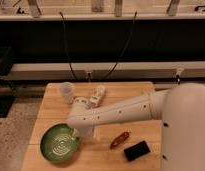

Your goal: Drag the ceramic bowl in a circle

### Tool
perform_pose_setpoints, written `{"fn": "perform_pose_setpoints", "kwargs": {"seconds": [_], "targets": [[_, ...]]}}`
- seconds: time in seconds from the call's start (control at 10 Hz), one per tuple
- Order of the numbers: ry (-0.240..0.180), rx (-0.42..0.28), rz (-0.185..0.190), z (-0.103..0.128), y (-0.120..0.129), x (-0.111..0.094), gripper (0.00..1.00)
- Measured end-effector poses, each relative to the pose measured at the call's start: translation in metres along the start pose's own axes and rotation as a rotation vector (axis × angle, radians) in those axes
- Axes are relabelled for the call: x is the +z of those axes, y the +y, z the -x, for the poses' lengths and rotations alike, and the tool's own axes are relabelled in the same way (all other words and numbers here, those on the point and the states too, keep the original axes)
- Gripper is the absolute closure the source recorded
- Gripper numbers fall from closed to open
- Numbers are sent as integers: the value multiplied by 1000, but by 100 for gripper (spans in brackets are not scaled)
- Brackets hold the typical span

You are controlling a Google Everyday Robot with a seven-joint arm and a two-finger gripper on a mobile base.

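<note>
The ceramic bowl [59,143] is wide, shallow and green with pale rings inside. It sits on the wooden table [136,92] near the front left corner. My white arm reaches from the right across the table. My gripper [77,134] points down at the bowl's right rim, and the wrist hides its tips.
A small clear plastic cup [67,92] stands at the back left. A white bottle [97,96] lies on its side behind the arm. A reddish snack stick [119,139] and a black rectangular object [136,150] lie at the front right. The table's front and left edges are close to the bowl.
</note>
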Motion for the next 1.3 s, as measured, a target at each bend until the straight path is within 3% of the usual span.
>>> {"fn": "perform_pose_setpoints", "kwargs": {"seconds": [1.3], "targets": [[-17, -13, 10, -3, 3, 9, 20]]}}
